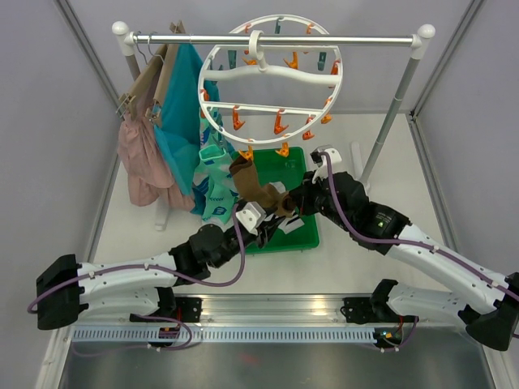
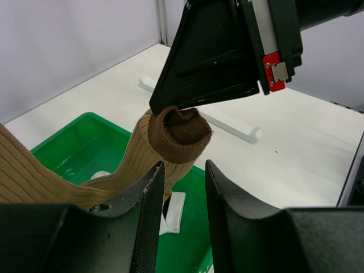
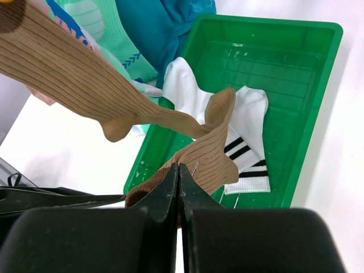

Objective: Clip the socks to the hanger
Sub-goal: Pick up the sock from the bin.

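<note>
The white ring hanger (image 1: 272, 77) hangs by its hook from the rail. One brown sock (image 1: 243, 173) dangles from an orange peg (image 1: 246, 151) at the ring's low edge, and a mint-teal sock (image 1: 215, 190) hangs beside it. My right gripper (image 3: 180, 168) is shut on the cuff of a second brown sock (image 3: 213, 151), held above the green tray (image 3: 267, 25). My left gripper (image 2: 184, 165) stands open just short of that cuff (image 2: 179, 133), with nothing between its jaws. A white sock with black stripes (image 3: 250, 151) lies in the tray.
A teal garment (image 1: 182, 121) and a pink garment (image 1: 142, 162) hang on tan hangers at the rail's left end (image 1: 134, 38). The rack's right post (image 1: 393, 109) and white foot (image 2: 227, 122) stand to the right of the tray. Both arms cross over the tray (image 1: 302, 174).
</note>
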Controlling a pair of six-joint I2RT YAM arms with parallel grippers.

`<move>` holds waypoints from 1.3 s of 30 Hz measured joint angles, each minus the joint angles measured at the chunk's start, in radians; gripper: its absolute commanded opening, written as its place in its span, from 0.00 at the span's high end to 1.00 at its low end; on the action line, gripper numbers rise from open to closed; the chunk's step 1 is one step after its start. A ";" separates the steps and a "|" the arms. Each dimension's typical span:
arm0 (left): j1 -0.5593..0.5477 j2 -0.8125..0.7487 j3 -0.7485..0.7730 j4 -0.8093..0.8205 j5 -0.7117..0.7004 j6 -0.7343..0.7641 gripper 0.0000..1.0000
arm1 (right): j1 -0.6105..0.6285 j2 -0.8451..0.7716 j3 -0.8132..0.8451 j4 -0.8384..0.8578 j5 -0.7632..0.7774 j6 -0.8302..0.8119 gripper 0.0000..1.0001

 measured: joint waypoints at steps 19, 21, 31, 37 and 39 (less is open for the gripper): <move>0.000 0.117 -0.012 0.161 0.018 0.011 0.59 | 0.000 0.000 0.034 -0.029 -0.016 0.010 1.00; 0.000 0.123 -0.010 0.162 0.031 0.012 0.59 | 0.000 0.000 0.034 -0.029 -0.016 0.010 1.00; 0.000 0.138 0.013 0.166 0.065 0.016 0.58 | 0.000 0.006 0.039 -0.032 -0.016 0.010 1.00; 0.000 0.143 0.026 0.167 0.068 0.022 0.61 | 0.000 0.009 0.047 -0.034 -0.016 0.010 1.00; 0.000 0.144 0.027 0.167 0.068 0.023 0.65 | 0.000 0.009 0.048 -0.035 -0.016 0.010 1.00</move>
